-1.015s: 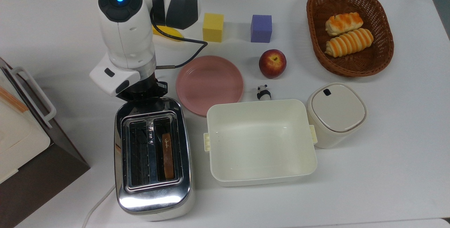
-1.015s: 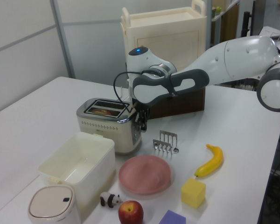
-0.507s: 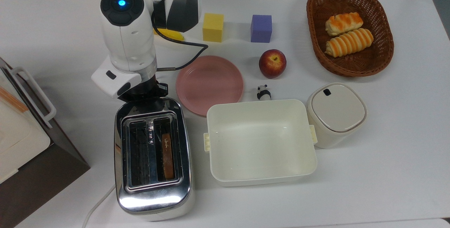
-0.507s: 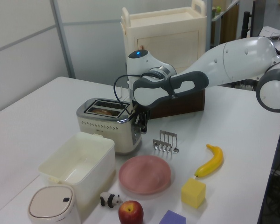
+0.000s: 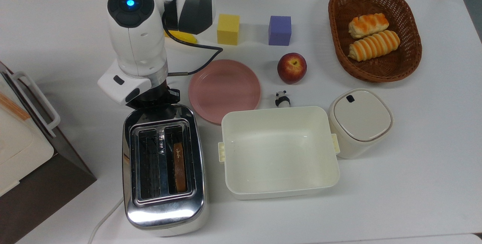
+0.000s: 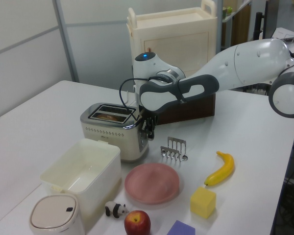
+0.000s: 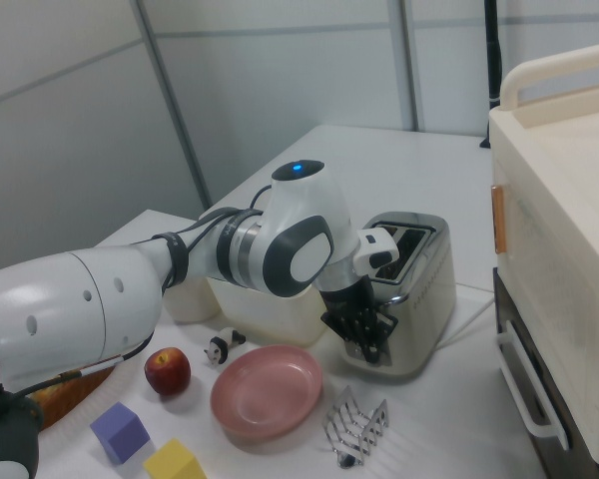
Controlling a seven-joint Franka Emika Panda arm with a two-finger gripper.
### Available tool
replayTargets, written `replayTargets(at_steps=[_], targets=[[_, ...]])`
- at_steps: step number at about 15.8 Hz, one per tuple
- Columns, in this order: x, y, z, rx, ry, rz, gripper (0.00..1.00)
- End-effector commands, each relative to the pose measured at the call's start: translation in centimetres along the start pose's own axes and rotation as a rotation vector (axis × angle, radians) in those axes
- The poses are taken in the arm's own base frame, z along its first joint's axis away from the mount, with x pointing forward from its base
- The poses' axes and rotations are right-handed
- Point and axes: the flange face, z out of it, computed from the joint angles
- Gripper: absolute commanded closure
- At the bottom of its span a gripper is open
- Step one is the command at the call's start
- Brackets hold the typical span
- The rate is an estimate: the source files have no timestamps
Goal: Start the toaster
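1. White, smooth tabletop [image 5: 414, 168] fills the scene, with open room in the top view toward 4 and 5 o'clock and along the 9 o'clock side above the boxy white-and-brown appliance [image 5: 22, 150].
2. Glossy white robot arm [image 5: 133, 37] reaches down at 10 o'clock in the top view, its black gripper [image 7: 364, 334] pressed against the toaster's end face; the fingers are all but closed.
3. Rounded chrome toaster [image 5: 163, 168] sits at 7 o'clock in the top view, a brown slice in one slot, white cord trailing toward the near edge.
4. Matte cream tub [image 5: 278, 187] lies just beside the toaster at 6 o'clock.
5. Oval woven basket [image 5: 339, 48] holds two striped rolls at 2 o'clock.
6. Flat pink plate [image 5: 224, 89] lies near centre, touching neither tub nor toaster.
7. Small wire toast rack [image 6: 173, 148] stands beside the plate.
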Motion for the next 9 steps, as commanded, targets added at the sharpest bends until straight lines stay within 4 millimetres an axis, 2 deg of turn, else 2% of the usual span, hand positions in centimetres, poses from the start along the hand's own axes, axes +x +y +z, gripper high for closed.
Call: replayTargets(at_steps=[1,5,7,9], targets=[[-1.1,0.8,-2.9,-0.037,-0.002,0.023,0.88],[-3.9,1.1,-11.6,-0.056,-0.039,0.048,0.88],[-5.2,0.8,-14.9,-0.06,-0.054,0.055,0.88],[-6.5,0.2,-17.3,-0.05,-0.08,0.062,0.85]])
